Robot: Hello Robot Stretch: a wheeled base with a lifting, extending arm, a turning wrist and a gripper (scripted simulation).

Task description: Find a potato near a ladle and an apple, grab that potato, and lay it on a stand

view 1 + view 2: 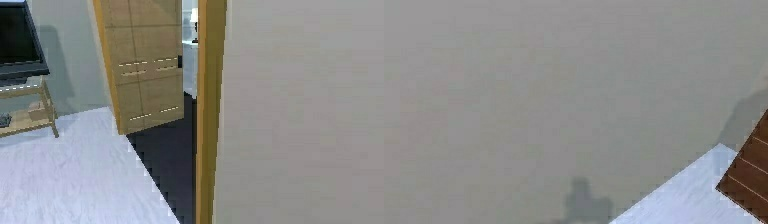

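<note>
A light wooden stand stands at the forward view's left edge against the grey wall, with a dark television screen on top of it. A small dark item lies on the stand's lower shelf.
An open wooden door leans ahead beside a doorway with a wooden frame; dark floor runs through it. A pale wall stands close on the forward view's right. In the arm side view a grey wall is near, with a brown wooden corner at lower right.
</note>
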